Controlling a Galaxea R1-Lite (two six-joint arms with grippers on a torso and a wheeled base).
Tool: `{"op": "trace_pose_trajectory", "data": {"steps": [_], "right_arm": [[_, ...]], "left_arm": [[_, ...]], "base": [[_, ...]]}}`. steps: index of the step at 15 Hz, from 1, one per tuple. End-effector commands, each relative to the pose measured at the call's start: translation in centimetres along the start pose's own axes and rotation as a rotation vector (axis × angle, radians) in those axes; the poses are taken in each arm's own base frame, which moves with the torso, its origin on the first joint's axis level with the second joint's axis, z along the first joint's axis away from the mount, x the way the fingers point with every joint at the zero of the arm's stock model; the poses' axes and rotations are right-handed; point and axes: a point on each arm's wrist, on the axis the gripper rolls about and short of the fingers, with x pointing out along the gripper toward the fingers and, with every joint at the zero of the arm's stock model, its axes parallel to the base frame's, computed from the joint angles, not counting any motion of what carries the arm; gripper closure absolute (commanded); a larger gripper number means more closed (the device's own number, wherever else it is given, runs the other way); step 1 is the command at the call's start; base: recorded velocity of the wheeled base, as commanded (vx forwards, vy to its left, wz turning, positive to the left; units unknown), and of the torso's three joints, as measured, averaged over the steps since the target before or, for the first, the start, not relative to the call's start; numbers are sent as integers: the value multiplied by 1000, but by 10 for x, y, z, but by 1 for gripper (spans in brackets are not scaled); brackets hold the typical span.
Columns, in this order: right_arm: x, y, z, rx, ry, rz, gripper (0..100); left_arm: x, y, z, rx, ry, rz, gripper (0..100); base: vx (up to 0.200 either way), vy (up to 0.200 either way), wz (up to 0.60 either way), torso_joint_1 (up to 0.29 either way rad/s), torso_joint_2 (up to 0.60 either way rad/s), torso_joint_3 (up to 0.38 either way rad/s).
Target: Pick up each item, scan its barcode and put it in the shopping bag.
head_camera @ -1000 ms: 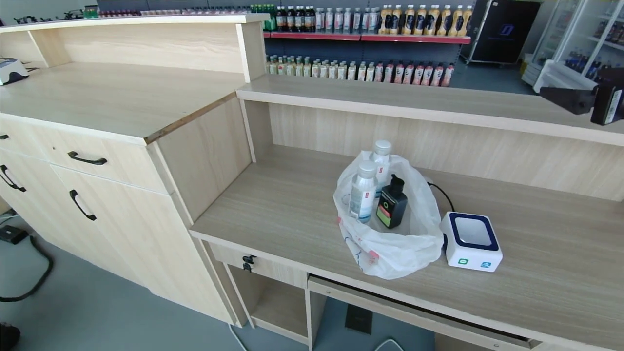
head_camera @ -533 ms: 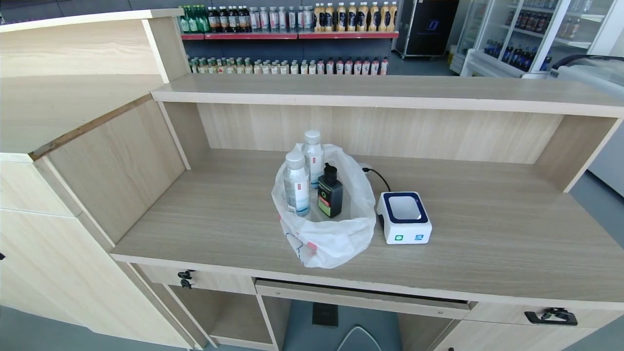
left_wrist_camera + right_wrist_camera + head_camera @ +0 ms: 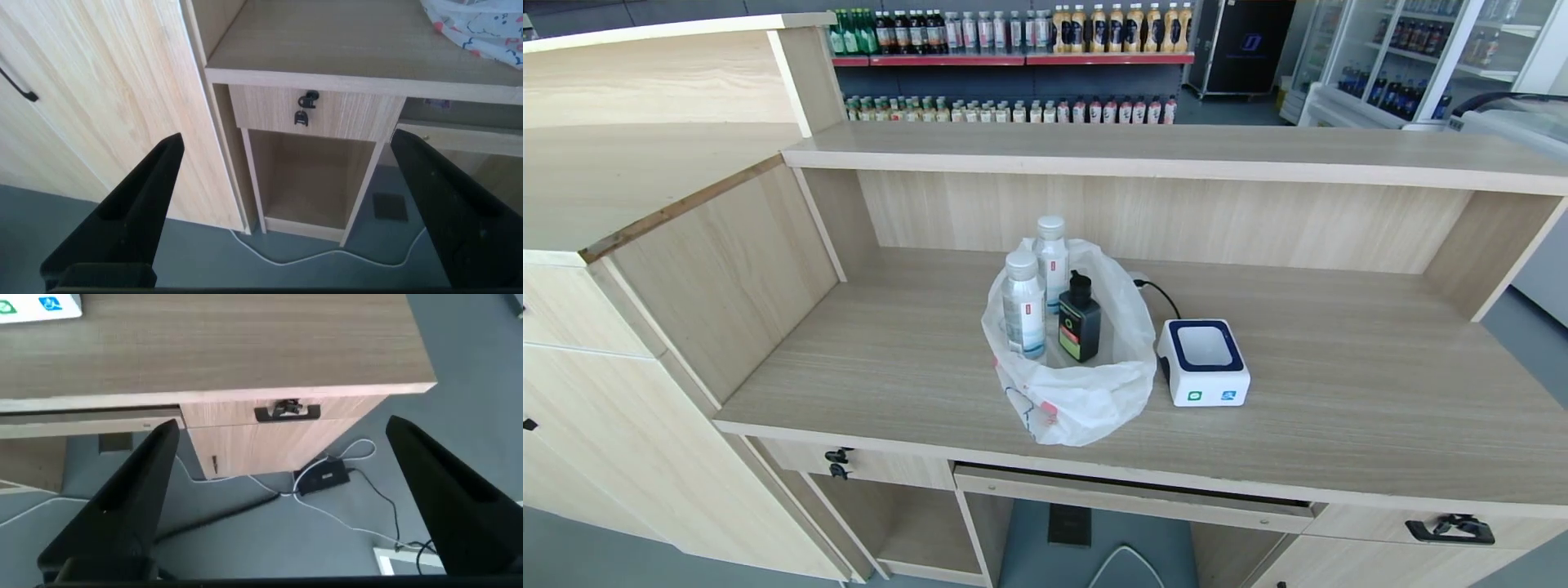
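Observation:
A white plastic shopping bag point(image 3: 1078, 400) stands open in the middle of the wooden counter point(image 3: 1339, 408). Inside it stand two clear bottles with white caps point(image 3: 1023, 306) point(image 3: 1052, 261) and a dark pump bottle point(image 3: 1080, 322). Just right of the bag sits the white barcode scanner point(image 3: 1203, 362) with a blue-rimmed window. My left gripper point(image 3: 286, 212) hangs open above the counter's front edge, near the bag's corner point(image 3: 482, 24). My right gripper point(image 3: 282, 502) is open too, low in front of the counter's right end, with the scanner's corner point(image 3: 37, 306) beyond it.
A raised ledge point(image 3: 1176, 151) runs behind the counter, with a taller cabinet point(image 3: 686, 188) on the left. A black cable point(image 3: 1156, 292) leads from the scanner. Keys hang from a drawer point(image 3: 306, 109). A drawer handle point(image 3: 286, 411) and floor cables point(image 3: 327, 478) lie below on the right.
The head camera has swung right so the counter sits centred; the last half second brought only a slight shift. The bag, bottles and scanner have kept their places.

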Motion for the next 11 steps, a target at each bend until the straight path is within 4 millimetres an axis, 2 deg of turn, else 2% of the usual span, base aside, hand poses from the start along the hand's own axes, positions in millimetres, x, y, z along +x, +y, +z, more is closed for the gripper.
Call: {"op": "trace_pose_trajectory", "data": {"steps": [1,3,4,11], "right_arm": [[-15,4,-72,60,-244,88,0],[-19,3,-76,57,-315,128,0],[-17,3,-80,62,-275,124,0],[-19,3,-82,70,-299,117,0]], "left_arm": [[0,0,0,0,0,1,0],[0,0,0,0,0,0,0],[0,0,0,0,0,0,0],[0,0,0,0,0,1,0]], "base": [[0,0,0,0,0,0],[0,0,0,0,0,0],[0,0,0,0,0,0],[0,0,0,0,0,0]]}}
